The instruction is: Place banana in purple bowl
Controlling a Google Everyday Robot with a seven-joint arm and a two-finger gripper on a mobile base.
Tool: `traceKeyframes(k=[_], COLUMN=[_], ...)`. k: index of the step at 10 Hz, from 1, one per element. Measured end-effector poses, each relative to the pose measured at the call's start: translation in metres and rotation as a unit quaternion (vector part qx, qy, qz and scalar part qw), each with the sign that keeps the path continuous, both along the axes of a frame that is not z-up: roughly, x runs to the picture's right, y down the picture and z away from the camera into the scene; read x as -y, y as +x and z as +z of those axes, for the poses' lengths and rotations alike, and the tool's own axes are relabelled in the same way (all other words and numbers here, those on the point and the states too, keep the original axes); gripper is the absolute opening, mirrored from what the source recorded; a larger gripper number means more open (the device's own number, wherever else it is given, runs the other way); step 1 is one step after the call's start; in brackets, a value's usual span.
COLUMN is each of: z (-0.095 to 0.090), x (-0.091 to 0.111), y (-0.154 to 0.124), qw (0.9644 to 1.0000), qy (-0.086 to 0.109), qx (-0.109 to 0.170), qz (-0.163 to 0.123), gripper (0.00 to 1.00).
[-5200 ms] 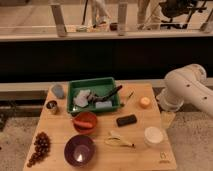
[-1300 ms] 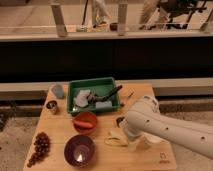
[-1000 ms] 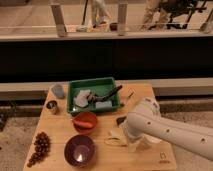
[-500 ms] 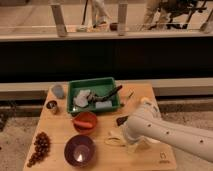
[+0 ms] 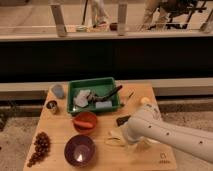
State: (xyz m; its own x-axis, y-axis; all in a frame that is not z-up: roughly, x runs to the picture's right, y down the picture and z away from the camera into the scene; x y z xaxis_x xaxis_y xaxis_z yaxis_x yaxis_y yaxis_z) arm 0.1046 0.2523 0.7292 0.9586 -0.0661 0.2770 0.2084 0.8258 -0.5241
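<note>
The banana [image 5: 113,138], pale yellow and slightly curved, lies on the wooden table [image 5: 57,127] just right of the purple bowl [image 5: 80,150]. The bowl is round, dark and glossy, and stands near the front edge. My white arm reaches in from the lower right. Its gripper [image 5: 125,140] hangs low over the banana's right end, mostly hidden by the wrist. It stands open with nothing in it. The banana's right part is covered by the arm.
An orange-red bowl [image 5: 85,122] holding an orange carrot-like item sits behind the purple bowl. A green tray [image 5: 94,83] of utensils stands at the back. Dark grapes [image 5: 40,148] lie front left, near a metal cup [image 5: 51,106] and a grey object [image 5: 58,90]. A black item [image 5: 122,120] is partly hidden by the arm.
The arm has swung from the table's right side to the front middle. Over the last second it has sunk lower over the banana. The banana has not moved.
</note>
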Motion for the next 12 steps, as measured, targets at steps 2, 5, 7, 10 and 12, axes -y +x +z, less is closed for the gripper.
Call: traceKeyframes(k=[2, 5, 7, 10, 12], z=[0.006, 0.014, 0.021, 0.031, 0.042], x=[-0.001, -0.005, -0.009, -0.012, -0.018], y=[0.0, 0.002, 0.002, 0.003, 0.005], qw=[1.0, 0.9998, 0.9997, 0.9994, 0.9992], qy=[-0.002, -0.005, -0.006, -0.012, -0.02], qx=[0.0, 0.0, 0.0, 0.001, 0.004], qz=[0.009, 0.02, 0.023, 0.032, 0.034], gripper=[0.8, 0.8, 0.8, 0.8, 0.8])
